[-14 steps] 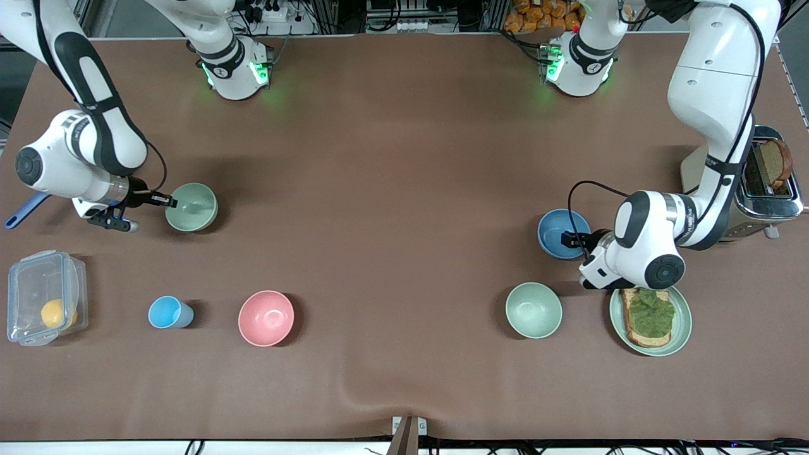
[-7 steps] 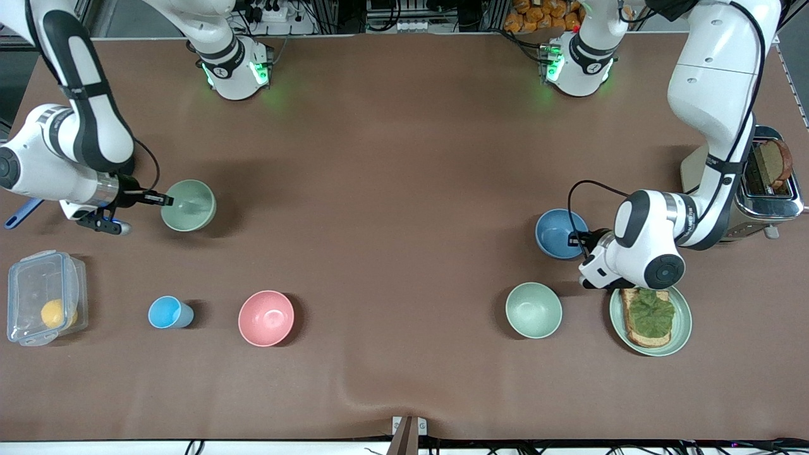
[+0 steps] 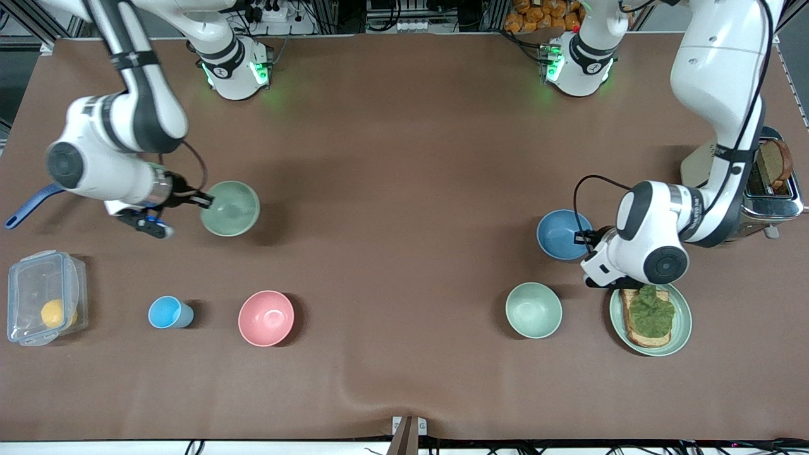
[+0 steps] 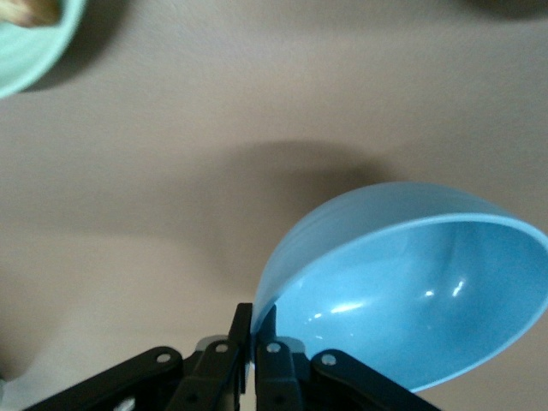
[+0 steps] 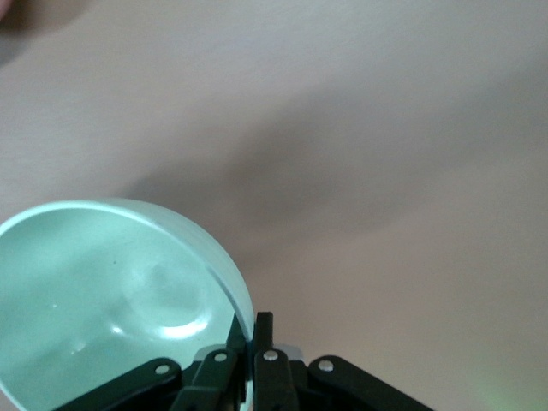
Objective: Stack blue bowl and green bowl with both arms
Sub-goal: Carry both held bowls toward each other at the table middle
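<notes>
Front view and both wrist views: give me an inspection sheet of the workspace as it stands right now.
Surface: brown table cover, a wrinkle at the edge nearest the camera.
Job's things: green bowl held by its rim, up off the table; blue bowl gripped at its rim, tilted in the left wrist view.
Clutter: pink bowl, light-blue cup, lidded plastic box, mint bowl, plate with toast, toaster, blue handle.
Grippers: right gripper shut on green bowl; left gripper shut on blue bowl.
Cables: black cable looped at the left wrist.
Surroundings: power strips and cabling along the robots' end of the table.
</notes>
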{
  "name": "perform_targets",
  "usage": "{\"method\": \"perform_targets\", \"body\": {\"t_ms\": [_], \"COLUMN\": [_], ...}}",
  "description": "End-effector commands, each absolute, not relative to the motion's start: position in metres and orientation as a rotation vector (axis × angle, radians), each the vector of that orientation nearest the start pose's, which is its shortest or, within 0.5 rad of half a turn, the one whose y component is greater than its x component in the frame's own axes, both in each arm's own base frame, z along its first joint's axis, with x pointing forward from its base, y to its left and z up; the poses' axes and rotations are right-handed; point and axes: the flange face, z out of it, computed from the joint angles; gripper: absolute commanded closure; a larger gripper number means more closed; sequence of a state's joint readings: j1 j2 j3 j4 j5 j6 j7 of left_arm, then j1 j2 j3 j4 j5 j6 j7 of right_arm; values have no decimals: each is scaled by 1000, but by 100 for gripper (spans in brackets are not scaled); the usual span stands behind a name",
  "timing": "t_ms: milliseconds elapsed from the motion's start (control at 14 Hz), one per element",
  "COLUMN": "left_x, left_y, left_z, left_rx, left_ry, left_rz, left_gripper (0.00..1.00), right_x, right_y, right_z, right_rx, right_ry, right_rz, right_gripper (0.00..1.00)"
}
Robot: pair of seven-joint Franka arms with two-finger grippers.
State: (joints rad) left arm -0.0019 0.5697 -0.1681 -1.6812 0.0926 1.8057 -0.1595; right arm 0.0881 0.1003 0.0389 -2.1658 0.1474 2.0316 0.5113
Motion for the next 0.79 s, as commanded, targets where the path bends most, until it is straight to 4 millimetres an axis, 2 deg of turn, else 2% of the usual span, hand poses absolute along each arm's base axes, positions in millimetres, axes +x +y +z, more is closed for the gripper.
{"method": "perform_targets", "body": {"t_ms": [0,143,286,429,571,714], "left_x": [616,614,607,601,599,596], "left_y": [-99,-112,-137,-166,-193,-208], "left_z": [295,321,345,366,378,378], "left_rx": [-3078,-3139,-3202,-3259,-3290,-3301], "left_ry": [-24,-68,-100,-180,-266,-314], "left_rz": [608,588,604,616,637,669], "left_gripper": [100,100,100,100,100,100], "right_x": [519,518,521,514,508,495], "right_y": [132,184,221,260,291,332], "right_z": [349,353,349,345,338,321], "right_rx": [-2937,-2927,-2879,-2810,-2720,-2688], "right_ry": [845,914,1043,1085,1152,1202], "right_rz": [385,360,321,322,322,282], "right_gripper": [100,100,100,100,100,100]}}
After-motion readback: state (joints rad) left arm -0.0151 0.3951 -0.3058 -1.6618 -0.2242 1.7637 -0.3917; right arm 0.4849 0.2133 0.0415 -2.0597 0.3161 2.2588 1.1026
